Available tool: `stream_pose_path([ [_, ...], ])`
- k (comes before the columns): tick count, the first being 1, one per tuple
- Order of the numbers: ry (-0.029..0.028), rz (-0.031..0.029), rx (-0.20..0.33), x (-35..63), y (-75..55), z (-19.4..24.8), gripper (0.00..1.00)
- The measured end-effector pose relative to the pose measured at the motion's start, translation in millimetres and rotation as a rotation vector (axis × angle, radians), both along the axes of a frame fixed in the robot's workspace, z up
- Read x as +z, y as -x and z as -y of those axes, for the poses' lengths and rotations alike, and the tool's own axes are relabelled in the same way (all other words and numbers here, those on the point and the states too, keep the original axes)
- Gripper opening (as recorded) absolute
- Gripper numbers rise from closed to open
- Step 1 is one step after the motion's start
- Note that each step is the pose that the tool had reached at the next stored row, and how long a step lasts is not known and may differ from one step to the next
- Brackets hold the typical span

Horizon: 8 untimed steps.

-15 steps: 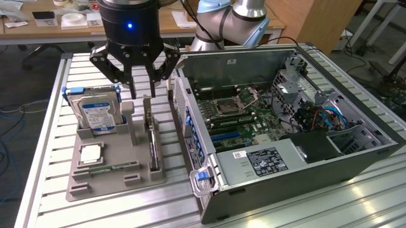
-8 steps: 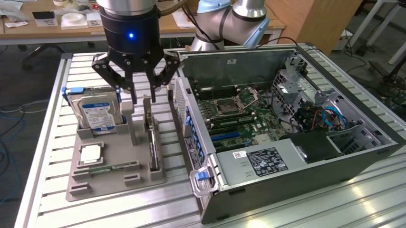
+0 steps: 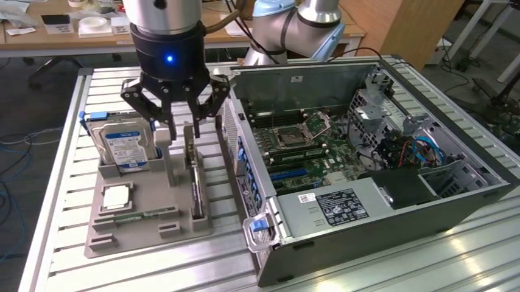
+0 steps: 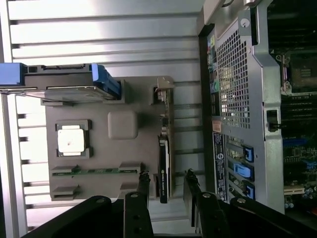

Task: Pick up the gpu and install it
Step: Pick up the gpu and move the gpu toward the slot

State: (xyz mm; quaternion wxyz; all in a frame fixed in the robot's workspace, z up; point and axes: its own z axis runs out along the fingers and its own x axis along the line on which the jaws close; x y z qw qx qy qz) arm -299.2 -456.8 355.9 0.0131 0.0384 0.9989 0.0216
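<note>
matt plastic tray, ribbed metal tbl, metal PC case

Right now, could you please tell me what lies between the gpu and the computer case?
Only bare slatted table separates the gpu from the computer case, one jaw hanging above it, in the wrist view.

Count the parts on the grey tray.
4: the hard drive upright at the tray's far end, the processor before it, the memory stick in front of that, the gpu on edge along the side by the computer case. None seems hidden.
</note>
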Motion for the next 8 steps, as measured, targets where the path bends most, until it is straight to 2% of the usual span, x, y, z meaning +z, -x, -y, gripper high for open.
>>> stream_pose_path([
  [8,0.0,0.0,0.0,-14.4,0.0,0.0,0.42],
])
